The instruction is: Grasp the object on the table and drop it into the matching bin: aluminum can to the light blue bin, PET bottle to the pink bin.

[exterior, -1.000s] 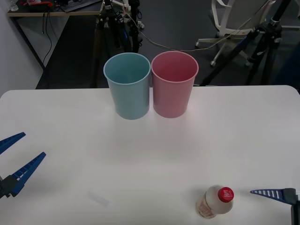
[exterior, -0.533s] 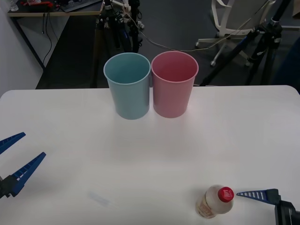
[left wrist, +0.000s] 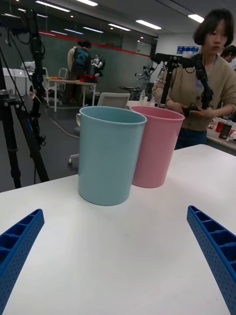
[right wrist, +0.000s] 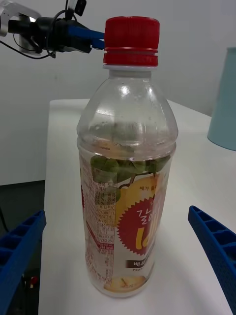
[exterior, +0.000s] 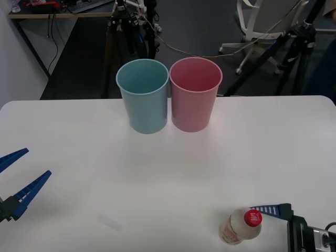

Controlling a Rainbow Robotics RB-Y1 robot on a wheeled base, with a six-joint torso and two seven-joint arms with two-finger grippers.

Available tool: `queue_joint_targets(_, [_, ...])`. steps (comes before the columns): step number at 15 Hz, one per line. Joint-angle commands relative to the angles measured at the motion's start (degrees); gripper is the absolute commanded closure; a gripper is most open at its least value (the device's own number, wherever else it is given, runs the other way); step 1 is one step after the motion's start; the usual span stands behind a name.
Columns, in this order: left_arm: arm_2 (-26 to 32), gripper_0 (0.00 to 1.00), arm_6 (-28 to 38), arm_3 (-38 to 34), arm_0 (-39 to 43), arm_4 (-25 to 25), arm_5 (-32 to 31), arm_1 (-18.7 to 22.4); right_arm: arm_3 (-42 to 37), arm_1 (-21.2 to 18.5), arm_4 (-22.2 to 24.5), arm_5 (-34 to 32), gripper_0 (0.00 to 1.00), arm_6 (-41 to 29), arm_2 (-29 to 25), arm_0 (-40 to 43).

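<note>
The PET bottle [exterior: 239, 228] stands upright near the front right of the white table [exterior: 157, 173]. It is clear, with a red cap [right wrist: 132, 39] and an orange-yellow label [right wrist: 130, 221]. My right gripper [right wrist: 117, 214] is open, one blue finger on each side of the bottle and apart from it. One of those fingers [exterior: 270, 210] shows just right of the cap. The light blue bin [exterior: 143, 95] and the pink bin [exterior: 194, 93] stand side by side at the back centre. My left gripper [exterior: 38, 161] is open and parked at the table's left edge, facing both bins.
Tripods [exterior: 126, 31] and an office chair [exterior: 262, 26] stand on the dark floor beyond the table's far edge. A faint pale mark [exterior: 110, 223] lies on the table at the front. The two bins [left wrist: 110, 155] touch each other.
My right gripper has moved left toward the bottle, and its visible finger now reaches beside the cap. The bottle, the bins and the left arm have not moved.
</note>
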Motion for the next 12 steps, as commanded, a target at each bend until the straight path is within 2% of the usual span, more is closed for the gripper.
queue_joint_targets(1, [0.0,0.00,0.0,0.0,0.0,0.0,0.0,0.0,0.0,1.8,1.3,0.9,0.00,-0.6,0.0,-1.1])
queue_joint_targets(4, [0.0,0.00,0.0,0.0,0.0,0.0,0.0,0.0,-0.1,4.3,3.0,1.2,0.00,-1.3,0.0,-2.0])
queue_joint_targets(11, [0.0,0.00,0.0,0.0,0.0,0.0,0.0,0.0,-0.5,6.7,5.1,1.3,0.00,-3.1,0.2,-3.7])
queue_joint_targets(12, [0.0,0.00,0.0,0.0,0.0,0.0,0.0,0.0,-0.8,6.8,5.4,1.3,0.04,-3.1,0.2,-3.9])
